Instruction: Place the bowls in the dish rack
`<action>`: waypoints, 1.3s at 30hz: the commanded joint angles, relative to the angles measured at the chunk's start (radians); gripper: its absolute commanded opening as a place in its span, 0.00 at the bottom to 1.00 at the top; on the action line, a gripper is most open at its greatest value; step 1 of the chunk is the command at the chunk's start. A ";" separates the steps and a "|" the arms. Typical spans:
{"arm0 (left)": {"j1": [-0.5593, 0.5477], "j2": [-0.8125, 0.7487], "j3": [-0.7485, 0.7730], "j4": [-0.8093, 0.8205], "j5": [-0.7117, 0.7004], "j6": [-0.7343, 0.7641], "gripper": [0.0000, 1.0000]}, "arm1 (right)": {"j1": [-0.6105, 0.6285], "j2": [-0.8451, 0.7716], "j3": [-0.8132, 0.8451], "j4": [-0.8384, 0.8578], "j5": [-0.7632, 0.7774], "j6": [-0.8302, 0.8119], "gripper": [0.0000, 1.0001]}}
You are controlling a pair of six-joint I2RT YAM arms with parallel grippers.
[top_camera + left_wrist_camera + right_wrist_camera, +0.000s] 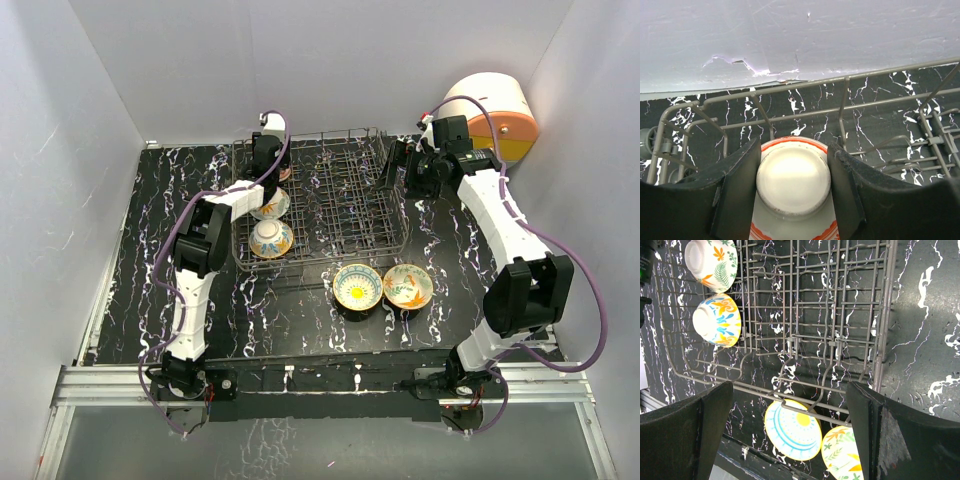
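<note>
The dark grey wire dish rack (345,200) stands at the table's middle back. My left gripper (266,160) is over its back left corner. In the left wrist view its fingers (740,190) press both sides of the foot of a red-trimmed bowl (793,182), which stands on edge among the tines. Two more bowls sit bottom up in the rack's left row: orange-green (271,205) and blue-orange (271,239). A blue-yellow bowl (357,287) and a cream-green bowl (408,287) sit upright on the table in front of the rack. My right gripper (397,165) is open and empty above the rack's right edge.
A round white, orange and yellow drawer unit (497,115) stands at the back right. White walls enclose the black marbled table (130,270) on three sides. The right wrist view shows the rack's tines (840,315) and both table bowls, blue-yellow (792,432) and cream-green (842,455).
</note>
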 commanded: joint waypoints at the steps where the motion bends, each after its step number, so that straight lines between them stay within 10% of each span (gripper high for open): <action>1: 0.001 -0.128 0.003 0.109 -0.013 -0.002 0.00 | -0.006 0.004 0.024 0.056 -0.019 0.004 0.99; 39: 0.026 0.006 -0.103 0.247 0.005 -0.132 0.07 | -0.006 0.021 -0.009 0.054 -0.028 -0.002 0.99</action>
